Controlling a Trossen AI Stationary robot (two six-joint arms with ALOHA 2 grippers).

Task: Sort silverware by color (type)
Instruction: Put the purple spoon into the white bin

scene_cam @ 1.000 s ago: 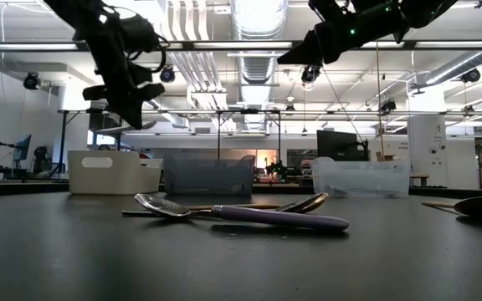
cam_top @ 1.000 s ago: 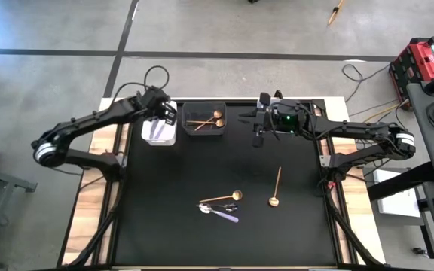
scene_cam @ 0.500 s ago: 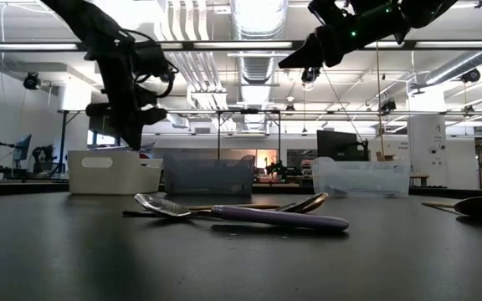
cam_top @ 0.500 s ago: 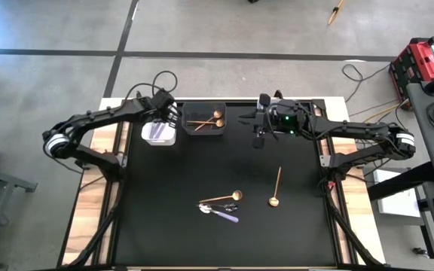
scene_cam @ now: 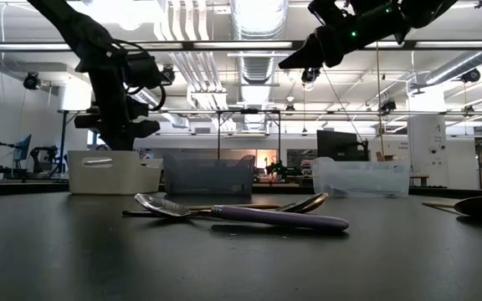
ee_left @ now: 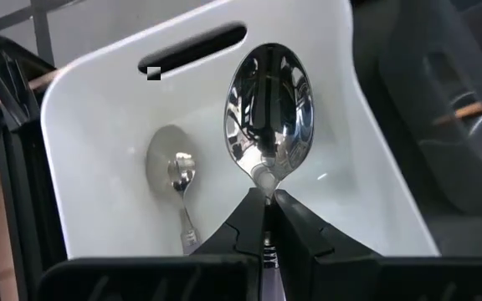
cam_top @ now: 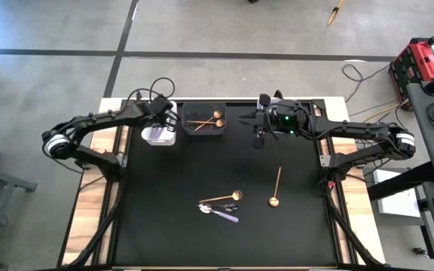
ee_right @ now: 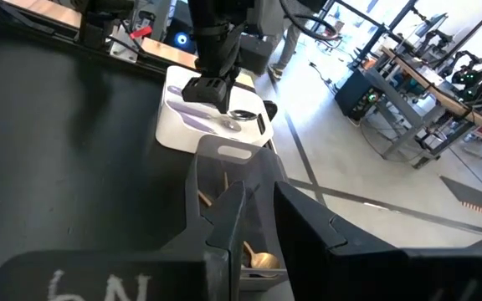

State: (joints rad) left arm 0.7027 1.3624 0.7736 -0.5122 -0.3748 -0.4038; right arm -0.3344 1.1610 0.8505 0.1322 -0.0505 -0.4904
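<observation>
My left gripper (cam_top: 165,120) hangs over the white bin (cam_top: 159,135) at the back left, shut on a silver spoon (ee_left: 270,113). Another silver spoon (ee_left: 174,171) lies on the bin's floor. The dark bin (cam_top: 204,119) next to it holds gold spoons (cam_top: 211,118). On the mat lie a gold spoon (cam_top: 276,188), a second gold spoon (cam_top: 221,198) and a lilac-handled spoon (cam_top: 221,213) that crosses another silver spoon. My right gripper (cam_top: 258,126) waits high at the back, level, its fingers slightly apart with nothing between them. My left gripper pinches the spoon's neck (ee_left: 264,177), just behind the bowl, between its two fingertips. The fingers slant down from above and lie along the spoon, hiding its handle. The bowl (ee_left: 270,100) sticks out past the fingertips over the bin's inside; whether it touches the bin I cannot tell.
A clear bin (scene_cam: 360,178) stands at the back, right of the dark bin. The mat's near half holds only the four loose spoons around its middle. Wooden table edges and frame rails run along both sides.
My left gripper has gone down toward the white bin, tipping a little further downward, with the silver spoon still in its shut fingers. In the low view it has dropped from well above the bin to just over its rim.
</observation>
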